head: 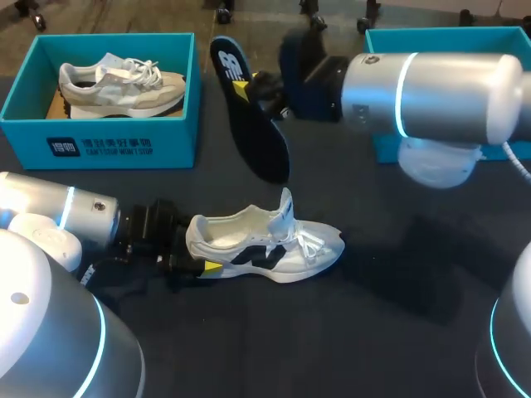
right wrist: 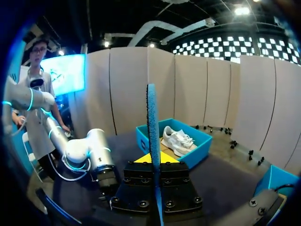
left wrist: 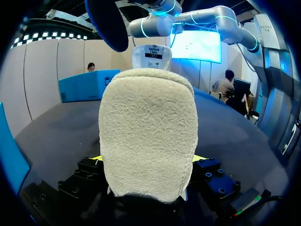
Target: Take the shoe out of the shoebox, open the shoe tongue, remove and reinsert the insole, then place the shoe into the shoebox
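The shoe [head: 265, 245] stood on the table, its heel clamped in my left gripper [left wrist: 148, 159]. The insole [head: 253, 112] was held clear of it, pinched in my right gripper [right wrist: 154, 160]. I judged the insole might buckle against the collar or raised tongue, twisting the shoe loose.

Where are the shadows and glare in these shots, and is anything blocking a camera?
Head view: a soft shadow lies on the table right of the white shoe; the right arm's silver shell shows bright sheen. Left wrist view: the shoe's heel fills the middle, hiding what's ahead. Right wrist view: the insole, edge-on, splits the scene.
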### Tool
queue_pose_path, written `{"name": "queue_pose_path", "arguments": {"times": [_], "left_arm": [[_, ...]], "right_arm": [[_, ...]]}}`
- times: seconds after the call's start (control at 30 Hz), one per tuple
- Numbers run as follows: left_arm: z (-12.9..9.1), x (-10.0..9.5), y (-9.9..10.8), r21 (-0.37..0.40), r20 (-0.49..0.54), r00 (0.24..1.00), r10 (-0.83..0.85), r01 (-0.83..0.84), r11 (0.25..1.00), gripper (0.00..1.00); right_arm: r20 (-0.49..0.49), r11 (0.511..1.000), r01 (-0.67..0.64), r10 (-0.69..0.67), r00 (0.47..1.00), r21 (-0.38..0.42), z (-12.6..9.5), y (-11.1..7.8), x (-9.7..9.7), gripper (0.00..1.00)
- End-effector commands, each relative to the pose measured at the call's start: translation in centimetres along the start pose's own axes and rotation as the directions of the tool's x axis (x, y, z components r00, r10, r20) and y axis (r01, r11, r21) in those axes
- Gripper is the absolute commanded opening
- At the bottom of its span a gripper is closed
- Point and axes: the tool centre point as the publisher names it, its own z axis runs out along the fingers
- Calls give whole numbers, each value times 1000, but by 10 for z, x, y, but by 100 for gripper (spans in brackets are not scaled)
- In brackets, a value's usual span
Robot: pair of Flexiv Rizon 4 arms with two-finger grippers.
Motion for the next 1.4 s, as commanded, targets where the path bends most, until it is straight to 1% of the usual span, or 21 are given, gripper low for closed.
{"name": "queue_pose_path", "arguments": {"times": [0.03, 0.1, 0.2, 0.3, 0.33, 0.4, 0.43, 0.47, 0.53, 0.57, 0.67, 0.77, 0.87, 0.9, 0.97, 1.1, 1.27, 1.33, 1.4], "left_arm": [[2, 0, 2, 0, 3, 1000, 0, 0, 1000, 0], [2, 0, 2, 0, 3, 1000, 0, 0, 1000, 0], [2, 0, 2, 0, 3, 1000, 0, 0, 1000, 0], [2, 0, 2, 0, 3, 1000, 0, 0, 1000, 0], [2, 0, 2, 0, 3, 1000, 0, 0, 1000, 0], [2, 0, 2, 0, 3, 1000, 0, 0, 1000, 0], [2, 0, 2, 0, 3, 1000, 0, 0, 1000, 0], [2, 0, 2, 0, 3, 1000, 0, 0, 1000, 0], [2, 0, 2, 0, 3, 1000, 0, 0, 1000, 0], [2, 0, 2, 0, 3, 1000, 0, 0, 1000, 0], [2, 0, 2, 0, 3, 1000, 0, 0, 1000, 0], [2, 0, 2, 0, 3, 1000, 0, 0, 1000, 0], [2, 0, 2, 0, 3, 1000, 0, 0, 1000, 0], [2, 0, 2, 0, 3, 1000, 0, 0, 1000, 0], [2, 0, 2, 0, 3, 1000, 0, 0, 1000, 0], [2, 0, 2, 0, 3, 1000, 0, 0, 1000, 0], [2, 0, 2, 0, 3, 1000, 0, 0, 1000, 0], [2, 0, 2, 0, 3, 1000, 0, 0, 1000, 0], [2, 0, 2, 0, 3, 1000, 0, 0, 1000, 0]], "right_arm": [[-445, 996, -4, 42, 894, 86, -16, 5, -6, 0], [-461, 993, -25, 76, 884, 115, -19, 7, -7, 0], [-462, 986, -48, 119, 879, 163, -23, 2, -11, 0], [-476, 980, -75, 156, 865, 185, -25, -1, -13, 0], [-483, 975, -80, 173, 858, 208, -26, -2, -13, 0], [-502, 970, -101, 202, 841, 220, -27, -4, -13, 0], [-512, 966, -101, 214, 832, 240, -27, -5, -12, 0], [-523, 966, -117, 226, 822, 233, -28, -5, -12, 0], [-550, 954, -131, 263, 793, 268, -29, -4, -10, 0], [-570, 952, -135, 275, 774, 276, -29, -4, -9, 0], [-590, 947, -155, 298, 750, 281, -31, -2, -8, 0], [-596, 943, -159, 310, 740, 293, -35, -1, -8, 0], [-600, 945, -164, 308, 739, 283, -37, 1, -10, 0], [-596, 950, -159, 295, 747, 270, -38, 4, -11, 0], [-606, 955, -167, 284, 743, 243, -39, 8, -12, 0], [-604, 966, -166, 255, 755, 200, -44, 15, -15, 0], [-637, 970, -184, 243, 732, 158, -45, 24, -13, 0], [-637, 970, -184, 243, 731, 158, -48, 27, -12, 0], [-637, 972, -193, 234, 734, 135, -52, 31, -12, 0]]}}
